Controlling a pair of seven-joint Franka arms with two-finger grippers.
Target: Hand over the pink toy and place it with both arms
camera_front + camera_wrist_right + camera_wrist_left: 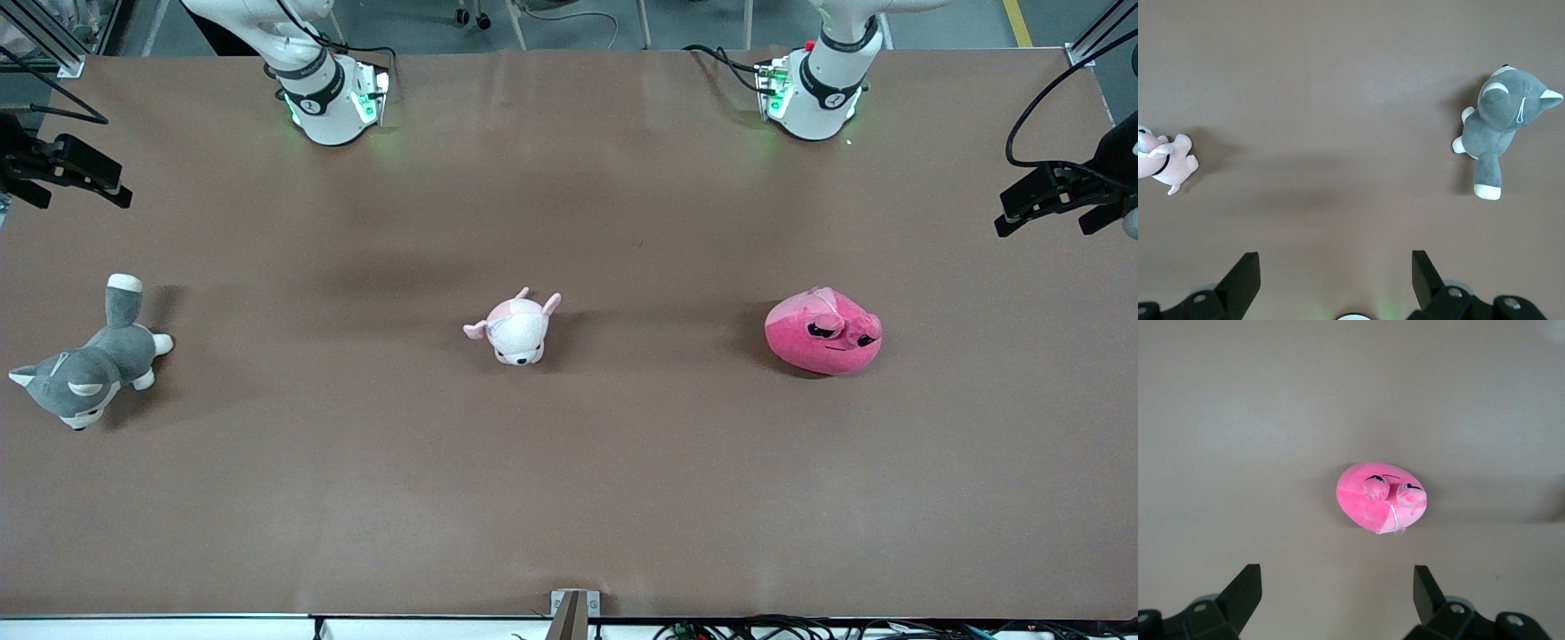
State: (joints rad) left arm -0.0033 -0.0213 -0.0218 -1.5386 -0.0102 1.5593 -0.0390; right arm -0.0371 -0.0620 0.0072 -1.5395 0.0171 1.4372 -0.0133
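Note:
The pink toy (823,331), a hot-pink blob plush with half-lidded black eyes, lies on the brown table toward the left arm's end. It also shows in the left wrist view (1381,499). My left gripper (1337,577) hangs high over the table, open and empty, well above the toy and apart from it. My right gripper (1336,263) is also high up, open and empty, over the table near its own base. Both grippers show in the front view; the two arm bases do too.
A small pale pink-and-white plush (516,329) lies mid-table and shows in the right wrist view (1161,157). A grey-and-white dog plush (89,369) lies at the right arm's end, also in the right wrist view (1501,127). My black grippers hang at both table ends.

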